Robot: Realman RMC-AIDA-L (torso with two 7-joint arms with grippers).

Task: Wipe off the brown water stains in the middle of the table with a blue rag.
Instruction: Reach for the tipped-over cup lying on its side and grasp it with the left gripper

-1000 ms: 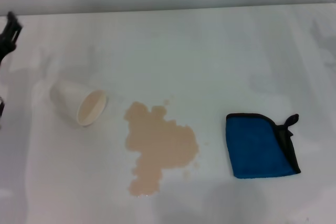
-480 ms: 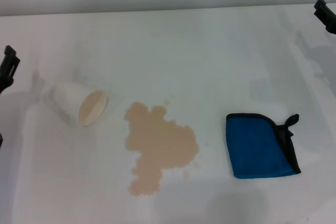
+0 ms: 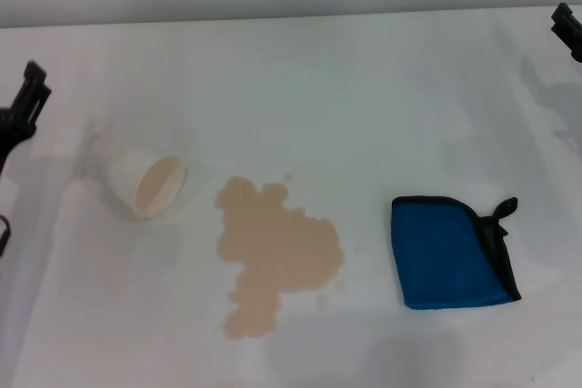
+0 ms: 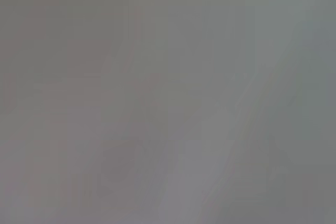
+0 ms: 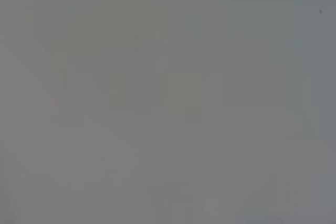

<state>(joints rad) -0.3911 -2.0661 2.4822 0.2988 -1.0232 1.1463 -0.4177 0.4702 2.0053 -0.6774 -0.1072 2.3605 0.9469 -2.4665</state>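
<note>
Both grippers sit at the table [image 3: 300,70] edges, the left one's fingers open, the right one's finger state not discernible. Your right gripper [image 3: 568,29] is nearer the blue rag [image 3: 450,256], lying flat right of the brown water stains [image 3: 273,256]; the left gripper [image 3: 23,115] hangs beyond the paper cup [image 3: 145,184].

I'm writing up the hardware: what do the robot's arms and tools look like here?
Little shows. The left tool appears at the head view's left edge as black, angular, blocky parts; the right tool is a black corner at the right edge. No cables, markings or arm links are visible.
</note>
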